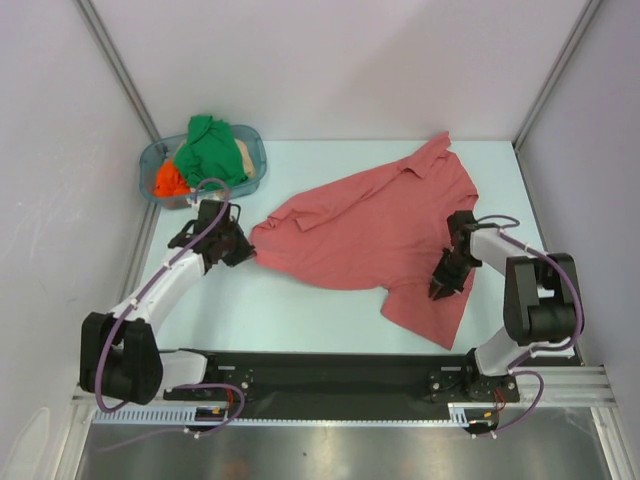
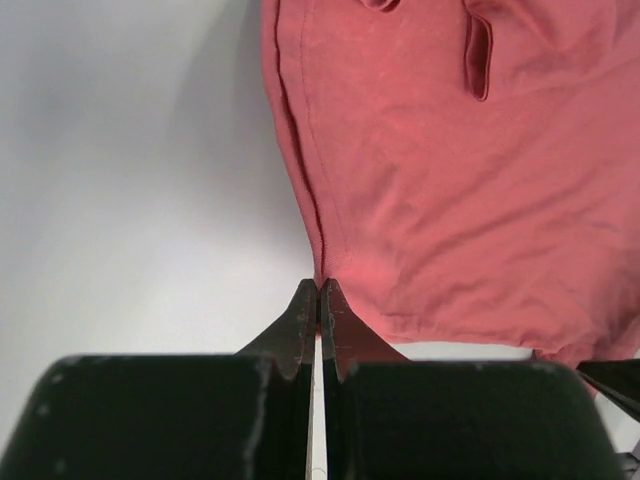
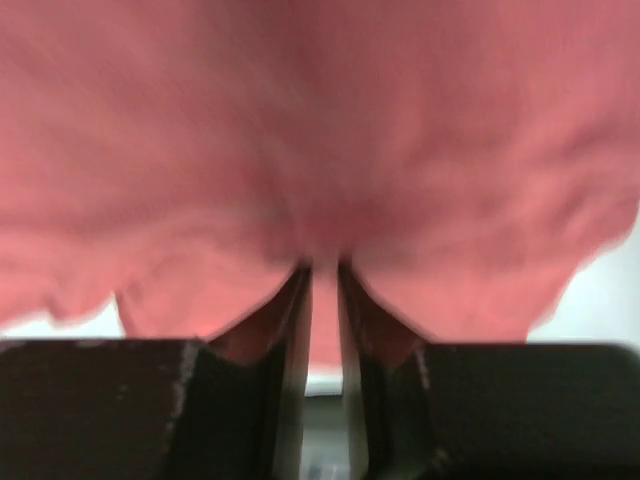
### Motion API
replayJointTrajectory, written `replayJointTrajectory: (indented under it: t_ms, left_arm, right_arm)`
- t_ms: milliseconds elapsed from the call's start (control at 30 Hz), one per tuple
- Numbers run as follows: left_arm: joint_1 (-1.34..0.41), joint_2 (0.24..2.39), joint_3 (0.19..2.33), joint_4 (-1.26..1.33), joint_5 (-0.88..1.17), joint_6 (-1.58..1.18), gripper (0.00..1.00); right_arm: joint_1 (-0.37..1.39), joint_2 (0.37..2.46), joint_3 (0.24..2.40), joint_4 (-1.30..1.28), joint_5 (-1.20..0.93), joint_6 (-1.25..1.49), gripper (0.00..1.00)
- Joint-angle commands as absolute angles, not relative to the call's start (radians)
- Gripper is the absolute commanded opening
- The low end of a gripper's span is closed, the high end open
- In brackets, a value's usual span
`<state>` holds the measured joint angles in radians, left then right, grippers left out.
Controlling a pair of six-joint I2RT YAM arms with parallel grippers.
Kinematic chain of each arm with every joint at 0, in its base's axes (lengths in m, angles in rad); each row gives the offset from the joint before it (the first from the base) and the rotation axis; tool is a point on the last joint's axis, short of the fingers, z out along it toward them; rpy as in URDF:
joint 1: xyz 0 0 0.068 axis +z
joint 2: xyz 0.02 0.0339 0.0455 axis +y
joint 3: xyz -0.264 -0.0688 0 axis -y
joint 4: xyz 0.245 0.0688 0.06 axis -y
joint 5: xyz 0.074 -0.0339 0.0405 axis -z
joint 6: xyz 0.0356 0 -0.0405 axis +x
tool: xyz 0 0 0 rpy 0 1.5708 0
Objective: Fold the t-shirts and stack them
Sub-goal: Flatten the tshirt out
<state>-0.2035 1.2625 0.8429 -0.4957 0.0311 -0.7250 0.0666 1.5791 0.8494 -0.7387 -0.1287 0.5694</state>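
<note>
— Salmon-red shirt (image 1: 370,225): where does it lie?

— Spread out and rumpled across the middle of the pale counter (image 1: 300,310). 1 end reaches toward the far right corner, and the other lies close to the right arm's base.

— And the left gripper (image 1: 243,250)?

— It sits at the cloth's left edge. The left wrist view shows its fingers pressed together on a seamed corner, pinching it, with bare counter to the left.

— The right gripper (image 1: 440,290)?

— It is down on the near right part of the same shirt. The right wrist view is blurred, but red cloth fills the top of the narrow slot between the 2 fingers, so it is nipping a fold.

— Anything else out there?

— A clear bluish tub (image 1: 145,165) stands in the far left corner, just beyond the left gripper and apart from the red cloth. It holds a green shirt (image 1: 210,145) heaped on top, an orange shirt (image 1: 168,182) at its near left and a beige shirt (image 1: 245,158) at its right.
</note>
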Motion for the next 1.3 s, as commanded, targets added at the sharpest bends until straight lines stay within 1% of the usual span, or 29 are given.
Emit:
replayJointTrajectory:
  t_ms: [0, 133, 267, 333, 400, 467, 533, 567, 600, 633, 700, 733, 800, 833, 867, 1000, 1067, 1267]
  left_arm:
    - [-0.209, 1.243, 0.851, -0.474, 0.072, -0.704, 0.0]
    - [-0.204, 1.204, 0.844, -0.463, 0.068, -0.704, 0.0]
    - [-0.161, 1.187, 0.851, -0.453, 0.075, -0.716, 0.0]
    - [-0.147, 1.196, 0.87, -0.442, 0.089, -0.707, 0.0]
    - [-0.135, 1.21, 0.894, -0.44, 0.09, -0.689, 0.0]
    - [-0.133, 1.235, 0.908, -0.437, 0.107, -0.672, 0.0]
    - [-0.133, 1.255, 0.922, -0.434, 0.126, -0.669, 0.01]
    - [-0.133, 1.258, 0.92, -0.43, 0.147, -0.666, 0.0]
    - [-0.133, 1.261, 0.914, -0.417, 0.152, -0.664, 0.0]
    - [-0.133, 1.259, 0.91, -0.413, 0.155, -0.666, 0.0]
    - [-0.133, 1.252, 0.89, -0.396, 0.164, -0.669, 0.0]
    - [-0.133, 1.249, 0.884, -0.39, 0.167, -0.67, 0.0]
    - [-0.133, 1.247, 0.874, -0.38, 0.175, -0.672, 0.0]
    - [-0.133, 1.25, 0.874, -0.38, 0.175, -0.67, 0.0]
    - [-0.133, 1.255, 0.873, -0.38, 0.176, -0.672, 0.0]
    - [-0.133, 1.262, 0.876, -0.379, 0.19, -0.673, 0.0]
    - [-0.133, 1.261, 0.876, -0.379, 0.192, -0.676, 0.0]
    - [-0.133, 1.258, 0.879, -0.379, 0.19, -0.672, 0.0]
  right_arm:
    - [0.132, 1.66, 0.893, -0.594, -0.083, 0.612, 0.21]
    - [0.193, 1.79, 0.962, -0.54, -0.083, 0.644, 0.22]
    - [0.264, 1.887, 1.13, -0.577, -0.087, 0.653, 0.23]
    - [0.273, 1.888, 1.169, -0.629, -0.097, 0.646, 0.23]
    - [0.262, 1.827, 1.186, -0.665, -0.092, 0.624, 0.24]
    - [0.244, 1.749, 1.184, -0.715, -0.069, 0.588, 0.33]
    - [0.183, 1.679, 1.129, -0.779, -0.064, 0.572, 0.41]
    - [0.157, 1.637, 1.099, -0.791, -0.075, 0.563, 0.42]
    - [0.131, 1.543, 1.03, -0.819, -0.087, 0.555, 0.42]
    - [0.08, 1.495, 0.999, -0.83, -0.097, 0.552, 0.42]
    - [0.042, 1.377, 0.939, -0.862, -0.13, 0.543, 0.41]
    - [0.025, 1.35, 0.89, -0.871, -0.141, 0.543, 0.38]
    - [0.008, 1.29, 0.845, -0.885, -0.17, 0.551, 0.35]
    - [0.008, 1.278, 0.803, -0.885, -0.172, 0.555, 0.33]
    - [0.008, 1.273, 0.787, -0.885, -0.169, 0.555, 0.32]
    - [0.009, 1.304, 0.758, -0.879, -0.158, 0.577, 0.33]
    - [-0.023, 1.333, 0.749, -0.888, -0.146, 0.603, 0.33]
    - [-0.017, 1.328, 0.669, -0.847, -0.109, 0.65, 0.34]
